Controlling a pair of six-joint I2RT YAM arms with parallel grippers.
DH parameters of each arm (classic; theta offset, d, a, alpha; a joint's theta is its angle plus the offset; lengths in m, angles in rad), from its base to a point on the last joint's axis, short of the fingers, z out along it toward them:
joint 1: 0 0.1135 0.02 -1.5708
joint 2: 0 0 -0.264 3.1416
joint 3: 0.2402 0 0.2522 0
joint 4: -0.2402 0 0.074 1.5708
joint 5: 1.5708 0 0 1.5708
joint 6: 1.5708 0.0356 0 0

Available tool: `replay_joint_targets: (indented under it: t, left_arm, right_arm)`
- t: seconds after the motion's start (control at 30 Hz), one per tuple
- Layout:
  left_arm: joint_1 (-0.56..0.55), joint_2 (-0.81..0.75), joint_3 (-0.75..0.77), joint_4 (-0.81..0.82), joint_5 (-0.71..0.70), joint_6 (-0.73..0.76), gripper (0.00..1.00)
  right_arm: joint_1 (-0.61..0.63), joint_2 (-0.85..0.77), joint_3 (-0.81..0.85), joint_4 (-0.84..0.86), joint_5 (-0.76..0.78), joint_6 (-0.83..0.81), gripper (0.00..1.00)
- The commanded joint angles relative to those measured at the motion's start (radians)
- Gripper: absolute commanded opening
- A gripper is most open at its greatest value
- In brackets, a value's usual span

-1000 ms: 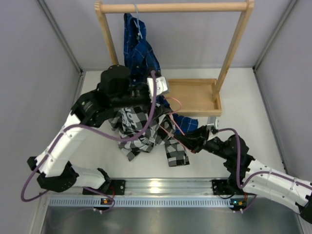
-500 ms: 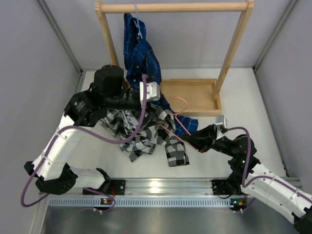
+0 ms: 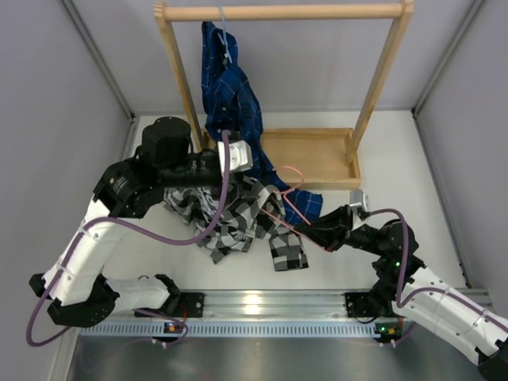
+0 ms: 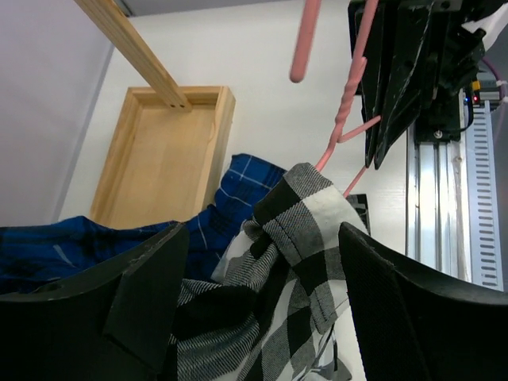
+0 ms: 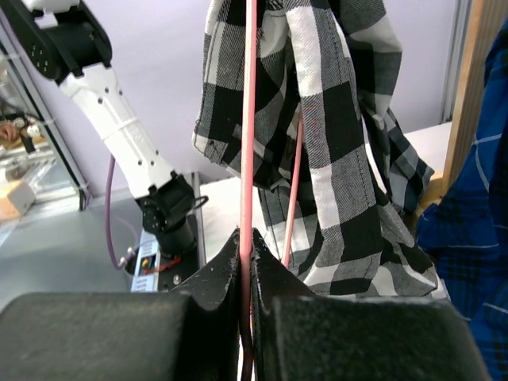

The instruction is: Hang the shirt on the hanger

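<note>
Right end effector [image 5: 246,248] clamped on pink hanger [image 5: 248,119], left end effector [image 4: 263,238] spread wide, checked shirt [image 4: 298,274] between fingers [image 4: 151,302]

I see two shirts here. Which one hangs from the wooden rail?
The dark blue plaid shirt, on a light blue hanger hooked over the wooden rail. The black-and-white checked shirt is bunched lower, by the pink hanger.

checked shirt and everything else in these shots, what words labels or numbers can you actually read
No text can be read in any view.
On the checked shirt only the checks show, no lettering legible.
On the hanger: bare pink wire, no label.
On the blue shirt: plaid only, no tag in view.
</note>
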Motion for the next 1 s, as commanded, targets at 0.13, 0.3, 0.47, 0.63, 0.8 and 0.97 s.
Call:
replay_joint_targets:
  t: [0.13,0.3,0.47,0.63,0.8,0.97]
  left_arm:
    - [0.003,0.028,-0.022,-0.029,0.078,0.029,0.8]
    - [0.001,0.065,-0.021,-0.063,0.158,0.035,0.41]
    - [0.001,0.058,-0.038,-0.063,0.213,0.032,0.41]
    - [0.001,0.045,-0.044,-0.069,0.22,0.037,0.32]
    - [0.001,0.025,-0.041,-0.069,0.223,0.04,0.0]
    - [0.001,0.007,-0.041,-0.059,0.209,0.063,0.0]
  right_arm:
    - [-0.011,-0.045,0.123,-0.077,-0.085,-0.107,0.0]
    - [-0.011,-0.028,0.171,-0.115,-0.128,-0.132,0.0]
    - [-0.011,0.013,0.257,-0.206,-0.155,-0.2,0.0]
    - [-0.012,0.045,0.33,-0.25,-0.168,-0.245,0.0]
    - [-0.014,0.085,0.421,-0.319,-0.177,-0.29,0.0]
    - [-0.032,0.102,0.482,-0.376,-0.163,-0.329,0.0]
